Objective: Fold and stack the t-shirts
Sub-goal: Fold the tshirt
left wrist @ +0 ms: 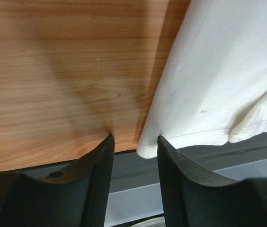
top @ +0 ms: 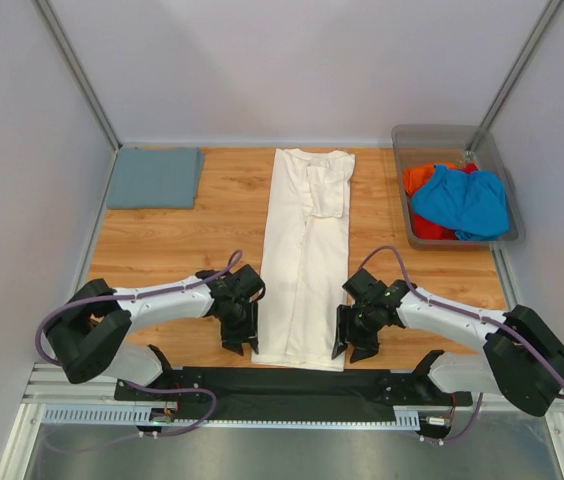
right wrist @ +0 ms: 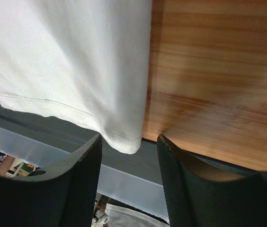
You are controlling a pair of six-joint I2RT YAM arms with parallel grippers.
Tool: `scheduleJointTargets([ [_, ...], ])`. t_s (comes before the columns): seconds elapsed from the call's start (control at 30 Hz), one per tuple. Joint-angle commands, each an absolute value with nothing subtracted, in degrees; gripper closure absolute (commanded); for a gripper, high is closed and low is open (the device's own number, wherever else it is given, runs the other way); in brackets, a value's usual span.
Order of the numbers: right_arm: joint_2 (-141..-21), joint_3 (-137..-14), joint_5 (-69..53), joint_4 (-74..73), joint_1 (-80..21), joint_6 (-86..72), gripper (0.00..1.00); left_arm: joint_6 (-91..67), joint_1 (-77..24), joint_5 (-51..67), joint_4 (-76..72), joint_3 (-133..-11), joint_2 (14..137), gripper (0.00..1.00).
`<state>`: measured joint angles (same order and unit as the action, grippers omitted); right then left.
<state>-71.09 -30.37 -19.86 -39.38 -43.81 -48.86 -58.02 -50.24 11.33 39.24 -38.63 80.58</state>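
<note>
We see the cream t-shirt (top: 302, 265) lying as a long folded strip down the middle of the table (top: 182, 245). Our left gripper (left wrist: 134, 138) and right gripper (right wrist: 129, 137) sit at its two near corners, fingers spread around the hem, not yet pinching. The grey-blue t-shirt (top: 154, 178) lies folded far left.

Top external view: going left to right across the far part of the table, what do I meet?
Folded grey-blue t-shirt → cream-white t-shirt laid lengthwise down the middle → clear plastic bin, holding an orange-red t-shirt and a bright blue t-shirt.
</note>
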Motion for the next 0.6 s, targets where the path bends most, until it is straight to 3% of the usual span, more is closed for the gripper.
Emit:
scheduleJointTargets([
  [0.0, -70.58, -30.06, -20.21, -37.27, -44.12, -50.80, 0.49, -60.02, -50.80, 12.39, 36.56, -37.71, 80.33, 0.51],
  [0.2, -71.98, -29.53, -21.44, -35.60, -44.12, -51.42, 0.50, -61.34, -50.98, 14.58, 33.58, -35.51, 79.45, 0.51],
  [0.3, -71.98, -29.53, -21.53, -35.86, -44.21, -51.59, 0.59, -62.49, -50.89, 16.43, 31.03, -33.40, 79.37, 0.53],
  [0.43, -71.28, -27.61, -21.97, -35.16, -44.21, -52.47, 0.71, -64.25, -50.89, 17.93, 27.69, -30.24, 78.93, 0.71],
  [0.5, -71.45, -26.81, -22.32, -33.93, -44.21, -52.65, 0.97, -64.51, -50.89, 17.49, 28.30, -29.45, 78.84, 0.90],
  [0.57, -71.28, -25.85, -21.63, -35.75, -44.21, -53.35, 1.00, -64.25, -50.89, 16.09, 30.57, -29.36, 77.96, 1.00],
])
